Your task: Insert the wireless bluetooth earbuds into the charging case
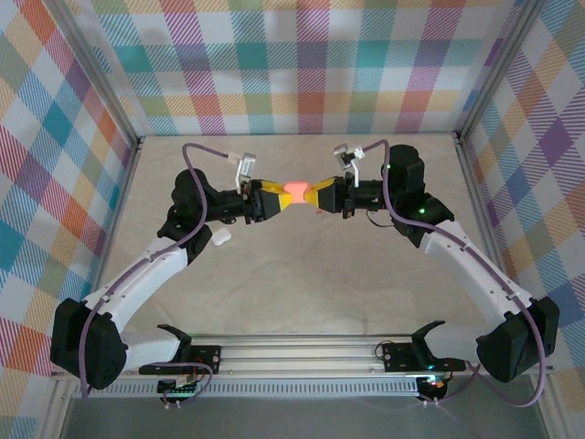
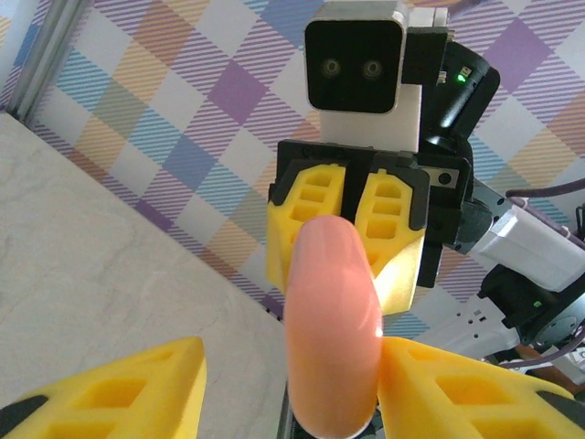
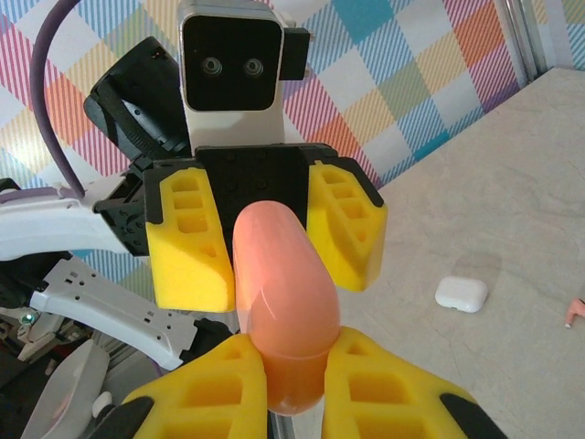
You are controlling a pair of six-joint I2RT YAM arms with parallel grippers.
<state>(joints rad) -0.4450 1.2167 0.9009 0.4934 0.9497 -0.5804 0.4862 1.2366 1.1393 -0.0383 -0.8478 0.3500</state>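
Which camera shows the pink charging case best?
Right wrist: the pink case is close, a faint seam visible, the right gripper shut on its near end. Left wrist shows it close too, without the seam; top external, small and distant.

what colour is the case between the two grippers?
Pinkish-orange, glossy. The charging case shows best in the right wrist view.

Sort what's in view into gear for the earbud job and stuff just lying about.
For the job:
pinkish-orange charging case, clamped in the right arm's fingers, the left arm's fingers open around it
tiny pinkish piece on the table, possibly an earbud

Lying about:
white case on the table, touched by neither arm
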